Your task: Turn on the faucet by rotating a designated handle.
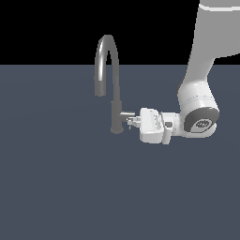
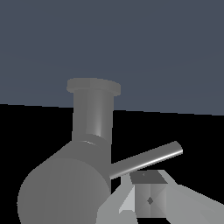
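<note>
The faucet (image 1: 114,101) is a dark-grey gooseneck tap standing on the floor, its spout arching toward the exterior view's left. The handle (image 1: 127,114) is a short stub on the body's right side. My gripper (image 1: 131,122) reaches in horizontally from the exterior view's right, fingertips just under and against the stub's end. In the wrist view the stub's round end (image 2: 65,190) fills the near corner, the thin lever (image 2: 148,158) sticks out from it, and the gripper (image 2: 148,194) sits right beside the lever. The fingers look pressed together, holding nothing.
The dark blue-grey floor (image 1: 61,187) spreads all around the tap. My white arm (image 1: 199,93) comes down from the upper right of the exterior view. Nothing else stands nearby.
</note>
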Tool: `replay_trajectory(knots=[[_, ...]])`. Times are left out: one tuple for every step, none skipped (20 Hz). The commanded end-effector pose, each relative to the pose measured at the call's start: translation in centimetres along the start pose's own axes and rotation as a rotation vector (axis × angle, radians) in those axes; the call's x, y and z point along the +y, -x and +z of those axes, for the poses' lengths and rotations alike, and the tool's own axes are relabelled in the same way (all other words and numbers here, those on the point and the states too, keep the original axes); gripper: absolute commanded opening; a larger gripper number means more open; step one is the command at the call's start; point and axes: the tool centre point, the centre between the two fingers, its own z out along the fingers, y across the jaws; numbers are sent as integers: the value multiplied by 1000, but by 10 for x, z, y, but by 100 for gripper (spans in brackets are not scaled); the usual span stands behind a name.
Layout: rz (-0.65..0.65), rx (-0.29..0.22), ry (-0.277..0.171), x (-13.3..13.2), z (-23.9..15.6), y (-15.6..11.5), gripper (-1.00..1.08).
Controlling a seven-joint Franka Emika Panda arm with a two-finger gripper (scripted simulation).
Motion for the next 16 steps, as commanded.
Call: replay_trajectory(knots=[[39,13,-10,7,0,-31,-100],[42,13,-10,6,0,-36,-100],[45,14,-11,6,0,-40,-100],[48,14,-11,6,0,-44,-100],[48,14,-11,6,0,-44,-100],[-5,-2,-1,-6,-4,-9,-100],[-2,-1,-2,-7,-4,-12,-100],[2,0,-2,-8,-3,-16,-100],[6,1,-3,-9,-3,-20,-100],[9,3,-4,-10,-3,-23,-100],[13,4,-4,-11,-3,-27,-100],[16,5,-5,-12,-3,-30,-100],[20,6,-6,-13,-2,-34,-100],[23,7,-6,-14,-2,-37,-100],[27,8,-7,-15,-2,-41,-100],[30,9,-7,-16,-2,-44,-100]])
